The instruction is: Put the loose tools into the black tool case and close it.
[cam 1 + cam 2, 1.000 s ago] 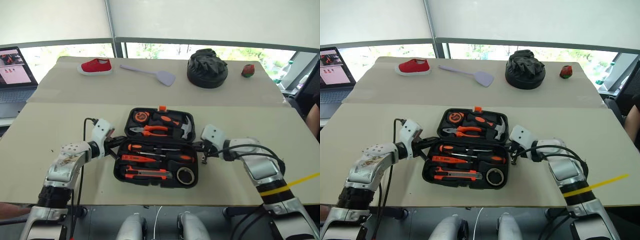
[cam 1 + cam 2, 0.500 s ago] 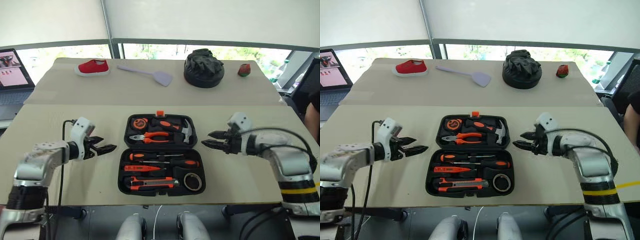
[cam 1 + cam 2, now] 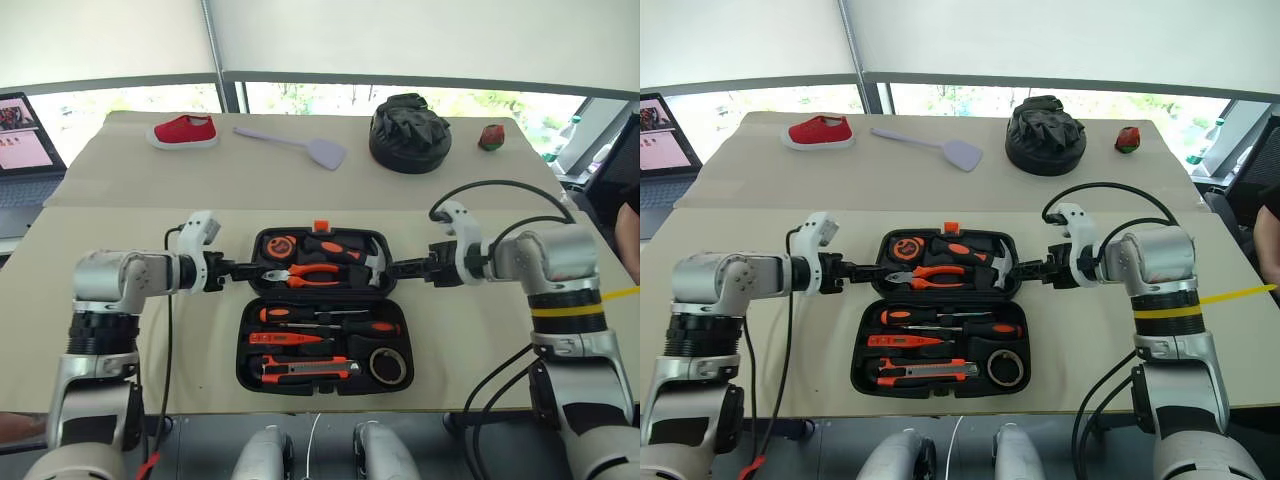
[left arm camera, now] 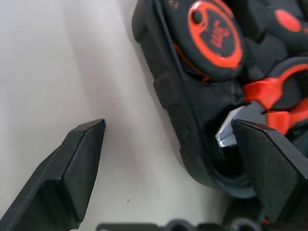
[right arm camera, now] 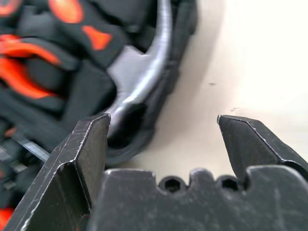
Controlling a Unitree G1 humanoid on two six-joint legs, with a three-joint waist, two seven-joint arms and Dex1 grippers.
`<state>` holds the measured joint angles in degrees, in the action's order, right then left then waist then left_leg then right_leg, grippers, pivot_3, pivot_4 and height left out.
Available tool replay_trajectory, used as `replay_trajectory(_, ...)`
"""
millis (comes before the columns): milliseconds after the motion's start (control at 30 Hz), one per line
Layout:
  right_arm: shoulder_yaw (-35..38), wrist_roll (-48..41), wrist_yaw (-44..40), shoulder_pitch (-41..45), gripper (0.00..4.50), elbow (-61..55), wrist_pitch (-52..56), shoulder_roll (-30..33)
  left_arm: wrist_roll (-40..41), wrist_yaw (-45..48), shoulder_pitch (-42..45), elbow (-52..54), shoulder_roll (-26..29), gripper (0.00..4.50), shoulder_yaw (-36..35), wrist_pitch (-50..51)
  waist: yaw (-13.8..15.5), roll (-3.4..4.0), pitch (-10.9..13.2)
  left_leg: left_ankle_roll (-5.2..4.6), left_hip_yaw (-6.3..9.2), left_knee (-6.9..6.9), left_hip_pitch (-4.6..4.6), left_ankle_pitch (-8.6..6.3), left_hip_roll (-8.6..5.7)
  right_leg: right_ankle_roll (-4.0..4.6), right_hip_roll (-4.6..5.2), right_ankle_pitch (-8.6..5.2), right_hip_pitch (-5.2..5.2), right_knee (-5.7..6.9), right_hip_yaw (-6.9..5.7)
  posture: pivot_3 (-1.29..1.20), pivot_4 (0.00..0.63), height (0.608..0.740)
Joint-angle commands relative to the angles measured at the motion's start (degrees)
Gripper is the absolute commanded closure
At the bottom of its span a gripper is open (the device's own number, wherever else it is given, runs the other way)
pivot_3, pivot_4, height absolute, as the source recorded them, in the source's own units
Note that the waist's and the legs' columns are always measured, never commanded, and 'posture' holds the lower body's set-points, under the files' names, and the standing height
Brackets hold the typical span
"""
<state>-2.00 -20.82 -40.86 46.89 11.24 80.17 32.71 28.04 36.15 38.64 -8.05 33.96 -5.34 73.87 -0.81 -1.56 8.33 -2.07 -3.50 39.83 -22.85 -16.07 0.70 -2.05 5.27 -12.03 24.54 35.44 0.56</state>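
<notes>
Left eye view: black tool case (image 3: 322, 308) lies open and flat near the front edge of the tabletop (image 3: 120, 300), about midway between its side edges, orange latch (image 3: 321, 226) on the far rim. Tools sit in the moulded slots: far half has tape measure (image 3: 283, 244), orange pliers (image 3: 303, 273), hammer (image 3: 372, 258); near half has screwdrivers (image 3: 325, 320), utility knife (image 3: 302, 370), roll of tape (image 3: 388, 364). No loose tools on the tabletop around the case.

Left gripper (image 3: 243, 269) at the left end of the far half, fingers spread wide, holding nothing. In the left wrist view one finger (image 4: 72, 168) is over bare tabletop, the other (image 4: 274, 168) over the case interior by the pliers' tip, straddling the rim. Right gripper (image 3: 400, 268) mirrors it at the right end, fingers wide, empty; the right wrist view has one finger (image 5: 79, 163) over the hammer head, the other (image 5: 255, 144) over tabletop.

Along the far edge, well apart from the case: red shoe (image 3: 186, 131), lilac spatula (image 3: 298, 146), black fabric lump (image 3: 411, 133), small red object (image 3: 491, 137). Laptop (image 3: 22, 140) off the far left corner. Nothing blocks the lid.
</notes>
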Motion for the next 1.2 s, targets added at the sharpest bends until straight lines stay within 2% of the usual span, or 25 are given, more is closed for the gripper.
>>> replay_trajectory(33,-2.25,0.93,-0.08,1.27,1.32,2.97,-3.01,0.79,-0.94,-2.87,1.32,-1.65,-2.43,0.52,-0.52,-0.84,0.23,0.00,0.00,0.00,0.02,0.00,-0.01,0.00,0.00,0.00,0.00,0.00,-0.01,0.00,-0.02,0.00,0.150,0.740)
replay_trajectory(67,-2.51,0.82,-0.15,1.44,1.74,3.62,-3.11,0.78,-0.99,-3.18,1.44,-1.91,-2.78,0.74,-0.51,-1.03,0.31,0.00,0.00,0.00,0.04,0.00,0.00,0.00,0.00,0.00,0.01,0.00,-0.04,0.01,-0.05,0.00,0.150,0.740)
replay_trajectory(167,-3.25,1.56,0.87,2.19,2.57,6.33,-4.37,0.22,-1.17,-3.53,1.21,-2.20,-3.46,1.69,0.20,0.09,0.34,0.00,0.00,0.04,0.06,0.06,0.05,0.03,0.00,-0.03,0.03,0.02,-0.17,0.01,-0.03,0.00,0.150,0.740)
replay_trajectory(200,-3.77,1.84,1.05,2.33,3.03,6.94,-4.72,0.22,-1.03,-3.44,1.18,-2.27,-3.50,2.11,0.22,0.60,0.33,0.00,0.00,0.04,0.07,0.07,0.10,0.07,0.00,-0.05,0.04,0.04,-0.23,0.00,-0.02,0.00,0.150,0.740)
replay_trajectory(333,-4.66,2.63,1.99,2.12,4.33,8.80,-5.80,0.26,-0.21,-4.41,1.33,-2.97,-4.62,3.50,-2.22,1.05,0.34,-0.03,-0.06,0.05,0.07,0.05,0.52,0.11,0.01,-0.05,0.04,0.05,-0.57,-0.20,0.07,0.00,0.150,0.740)
replay_trajectory(367,-4.50,2.68,2.25,1.95,4.50,8.96,-6.38,0.13,-0.10,-5.05,1.48,-3.41,-5.16,3.84,-3.32,0.69,0.43,-0.05,-0.08,0.05,0.08,0.05,0.58,0.12,0.01,-0.05,0.05,0.05,-0.64,-0.18,0.06,0.00,0.150,0.740)
replay_trajectory(433,-1.90,3.51,5.29,1.67,4.50,9.40,-12.40,-1.75,0.03,-5.39,1.28,-3.77,-6.42,4.41,-5.14,-3.19,0.54,-0.12,-0.16,0.06,0.08,0.06,0.60,0.16,0.01,-0.04,0.05,0.09,-0.64,-0.18,0.07,0.00,0.150,0.740)
replay_trajectory(567,2.75,2.78,5.89,1.28,4.50,6.44,-29.97,-5.44,1.78,-5.06,1.21,-3.74,-9.60,4.48,-9.85,-11.73,0.26,-0.18,-0.17,0.16,0.05,0.02,0.52,0.34,0.02,0.02,0.04,0.28,-0.46,-0.14,0.16,0.00,0.150,0.740)
replay_trajectory(700,3.05,4.48,0.98,-1.88,4.50,1.34,-49.72,-5.36,-2.26,-6.65,-1.17,-2.63,-10.92,4.48,-11.79,-29.62,0.13,-0.18,-0.08,0.37,0.06,-0.04,-0.17,0.48,0.02,0.08,0.00,0.34,0.33,0.00,0.15,0.00,0.150,0.740)
replay_trajectory(767,1.47,8.32,-1.00,-5.51,4.50,0.48,-62.59,-3.57,-4.51,-4.89,-4.37,-0.71,-10.60,4.48,-11.12,-39.62,0.10,-0.18,-0.08,0.83,0.01,-0.03,-0.62,0.76,-0.01,0.10,0.02,0.38,0.86,0.39,0.16,0.00,0.150,0.740)
replay_trajectory(833,-0.77,14.01,-3.45,-12.24,4.50,0.33,-83.35,-0.60,-6.75,1.23,-10.85,0.90,-9.00,4.48,-9.87,-52.27,0.09,-0.18,-0.08,0.87,-0.02,-0.11,-0.72,0.78,0.00,0.10,0.00,0.38,1.03,0.38,0.14,0.00,0.150,0.740)
replay_trajectory(867,-1.29,15.82,-3.55,-14.50,4.50,0.86,-89.66,0.27,-8.12,3.19,-13.40,0.81,-8.24,4.48,-9.31,-57.53,0.09,-0.17,-0.09,0.85,-0.06,-0.16,-0.75,0.74,-0.02,0.10,0.01,0.38,1.10,0.33,0.12,0.00,0.150,0.740)
replay_trajectory(1033,-3.71,31.85,9.30,-22.02,4.50,9.34,-116.91,5.16,-17.15,6.03,-28.10,-2.80,-5.19,4.48,-7.10,-84.95,-0.43,-0.14,-0.10,0.65,-0.61,-0.25,-0.56,0.33,0.01,0.09,0.21,0.36,1.15,-0.03,-0.05,0.00,0.150,0.740)
replay_trajectory(1100,-4.40,38.17,15.63,-23.07,4.50,11.94,-124.76,6.61,-19.58,6.79,-31.86,-5.63,-3.58,4.48,-6.34,-93.32,-0.84,-0.12,-0.11,0.57,-1.00,-0.31,-0.25,0.29,0.10,0.08,0.27,0.37,0.87,-0.31,0.01,0.00,0.150,0.740)
replay_trajectory(1200,-7.55,44.29,19.95,-26.09,3.42,18.53,-132.49,9.37,-20.73,6.78,-38.41,-7.13,-1.48,3.46,-7.20,-100.84,-1.36,-0.14,-0.09,-0.36,-1.48,-0.56,0.98,-0.29,0.22,0.09,0.49,0.26,-0.15,-0.61,0.03,0.00,0.150,0.740)
